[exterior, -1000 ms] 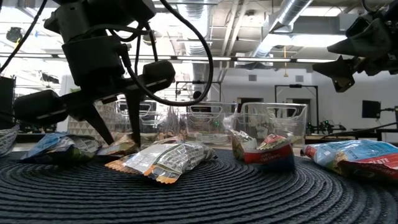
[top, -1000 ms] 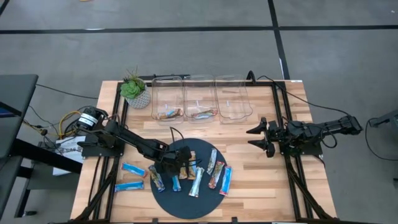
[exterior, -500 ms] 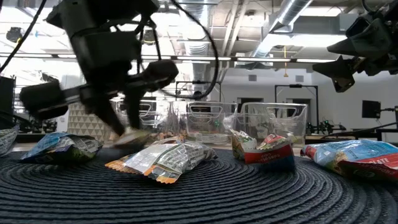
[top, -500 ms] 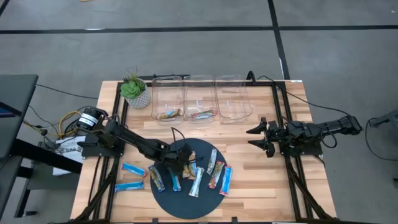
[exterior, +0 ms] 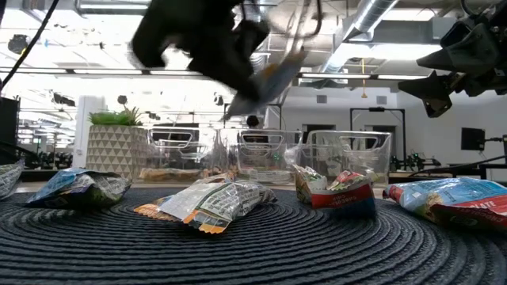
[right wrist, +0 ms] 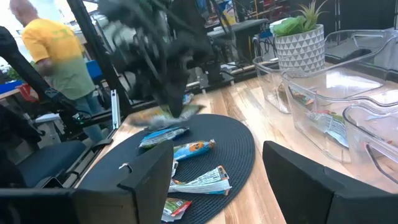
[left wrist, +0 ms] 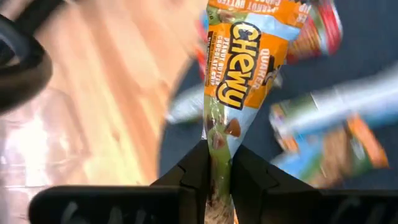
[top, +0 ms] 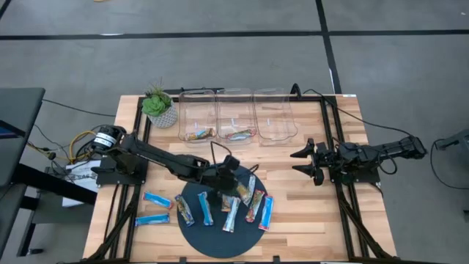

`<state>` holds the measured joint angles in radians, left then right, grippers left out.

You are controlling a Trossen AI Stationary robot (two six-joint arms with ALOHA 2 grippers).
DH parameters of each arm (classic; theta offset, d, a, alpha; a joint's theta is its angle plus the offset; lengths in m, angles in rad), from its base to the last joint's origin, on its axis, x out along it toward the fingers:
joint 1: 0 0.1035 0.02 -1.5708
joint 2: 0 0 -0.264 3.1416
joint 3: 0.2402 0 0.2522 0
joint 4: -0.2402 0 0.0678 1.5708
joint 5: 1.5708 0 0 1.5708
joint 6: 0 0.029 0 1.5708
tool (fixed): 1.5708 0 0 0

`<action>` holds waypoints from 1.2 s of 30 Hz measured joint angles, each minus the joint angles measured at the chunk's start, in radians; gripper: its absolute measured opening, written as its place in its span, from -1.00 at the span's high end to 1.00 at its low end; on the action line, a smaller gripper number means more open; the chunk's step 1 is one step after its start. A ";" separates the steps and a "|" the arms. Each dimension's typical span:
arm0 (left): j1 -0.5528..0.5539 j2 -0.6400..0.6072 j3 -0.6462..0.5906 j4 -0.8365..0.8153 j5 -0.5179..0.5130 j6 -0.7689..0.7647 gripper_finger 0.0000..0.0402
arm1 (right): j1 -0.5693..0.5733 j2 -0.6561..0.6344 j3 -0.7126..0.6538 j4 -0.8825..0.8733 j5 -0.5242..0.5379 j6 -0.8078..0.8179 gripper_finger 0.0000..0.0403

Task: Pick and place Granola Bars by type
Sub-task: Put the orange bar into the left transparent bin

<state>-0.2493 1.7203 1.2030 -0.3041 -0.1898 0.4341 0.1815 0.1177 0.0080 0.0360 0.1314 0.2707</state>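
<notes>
My left gripper (top: 233, 174) hangs above the far part of the round dark mat (top: 220, 238), shut on an orange-and-green Chewy granola bar (left wrist: 239, 74). The low view shows this bar (exterior: 273, 75) high above the mat. Several other bars (top: 231, 213) in blue, silvery and multicoloured wrappers lie flat on the mat. Two blue bars (top: 157, 199) lie on the wood left of it. My right gripper (top: 304, 161) waits open at the table's right side, level, with nothing between its fingers (right wrist: 143, 180). My left gripper pinches one end of the Chewy bar (left wrist: 217, 146) between its two fingers (left wrist: 196, 174). The fingers slant down from the table's left. The bar sticks out ahead of the fingers along their line, lifted clear of the mat.
Three clear bins (top: 236, 117) stand in a row at the far edge. The left one (top: 198, 134) and the middle one (top: 238, 134) each hold a bar. A potted plant (top: 159, 106) stands at the far left. A person (right wrist: 56, 56) is in the room beyond the table.
My left gripper has shut on the Chewy bar on the mat, then risen and gone toward the table's right and far edges, rolling as it went. The bar has been lifted clear of the mat. The other bars have stayed where they were.
</notes>
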 joint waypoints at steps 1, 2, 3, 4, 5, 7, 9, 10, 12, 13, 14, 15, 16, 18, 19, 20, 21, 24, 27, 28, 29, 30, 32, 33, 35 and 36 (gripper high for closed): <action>0.007 0.000 0.027 0.000 0.000 -0.015 0.77 | 0.000 0.000 0.000 0.000 0.000 0.000 -0.21; 0.014 0.000 0.052 0.003 0.000 -0.032 0.77 | 0.000 0.000 0.000 0.000 0.000 0.000 -0.21; 0.021 0.000 0.077 0.002 0.000 -0.047 0.77 | 0.000 0.000 0.000 0.000 0.000 0.000 -0.21; 0.028 0.000 0.103 0.001 -0.001 -0.061 0.77 | 0.000 0.000 0.000 0.000 0.000 0.000 -0.21; 0.035 0.000 0.127 0.001 -0.001 -0.078 0.77 | 0.000 0.000 0.000 0.000 0.000 0.000 -0.21; 0.049 0.000 0.178 0.002 -0.002 -0.109 0.77 | 0.000 0.000 0.000 0.000 0.000 0.000 -0.21; 0.062 0.000 0.225 0.004 -0.003 -0.139 0.77 | 0.000 0.000 0.000 0.000 0.000 0.000 -0.21; 0.067 0.000 0.246 0.004 -0.002 -0.152 0.77 | 0.000 0.000 0.000 0.000 0.000 0.000 -0.21; 0.077 -0.001 0.278 0.008 -0.003 -0.178 0.77 | 0.000 0.000 0.000 0.000 0.000 0.000 -0.21; 0.080 -0.001 0.290 0.008 -0.002 -0.188 0.77 | 0.000 0.000 0.000 0.000 0.000 0.000 -0.21; 0.083 -0.001 0.298 0.009 -0.002 -0.194 0.77 | 0.000 0.000 0.000 0.000 0.000 0.000 -0.21; 0.086 -0.001 0.302 0.009 -0.002 -0.194 0.77 | 0.000 0.000 0.000 0.000 0.000 0.000 -0.21; 0.090 -0.001 0.303 0.008 -0.002 -0.194 0.77 | 0.000 0.000 0.000 0.000 0.000 0.000 -0.21; 0.097 -0.001 0.303 0.001 -0.002 -0.190 0.77 | 0.000 0.000 0.000 0.000 0.000 0.000 -0.21; 0.101 -0.001 0.302 -0.003 -0.002 -0.190 0.77 | 0.000 0.000 0.000 0.000 0.000 0.000 -0.21; 0.106 -0.001 0.300 -0.004 -0.002 -0.192 0.77 | 0.000 0.000 0.000 0.000 0.000 0.000 -0.21; 0.113 -0.001 0.299 -0.016 -0.001 -0.196 0.77 | 0.000 0.000 0.000 0.000 0.000 0.000 -0.21; 0.139 -0.001 0.298 -0.060 0.000 -0.197 0.77 | 0.000 0.000 0.000 0.000 0.000 0.000 -0.21; 0.174 -0.001 0.298 -0.092 -0.008 -0.193 0.77 | 0.000 0.000 0.000 0.000 0.000 0.000 -0.21; 0.188 -0.001 0.298 -0.103 -0.010 -0.196 0.77 | 0.000 0.000 0.000 0.000 0.000 0.000 -0.21; 0.202 -0.001 0.298 -0.117 -0.010 -0.204 0.77 | 0.000 0.000 0.000 0.000 0.000 0.000 -0.21; 0.217 -0.001 0.298 -0.131 -0.010 -0.210 0.77 | 0.000 0.000 0.000 0.000 0.000 0.000 -0.21; 0.250 -0.001 0.298 -0.156 -0.011 -0.210 0.77 | 0.000 0.000 0.000 0.000 0.000 0.000 -0.21; 0.269 -0.001 0.298 -0.169 -0.016 -0.211 0.77 | 0.000 0.000 0.000 0.000 0.000 0.000 -0.21; 0.307 -0.001 0.298 -0.197 -0.030 -0.214 0.77 | 0.000 0.000 0.000 0.000 0.000 0.000 -0.21; 0.327 -0.001 0.298 -0.213 -0.035 -0.218 0.77 | 0.000 0.000 0.000 0.000 0.000 0.000 -0.21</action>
<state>0.0779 1.7195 1.5008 -0.5169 -0.2248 0.2159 0.1815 0.1177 0.0078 0.0364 0.1314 0.2707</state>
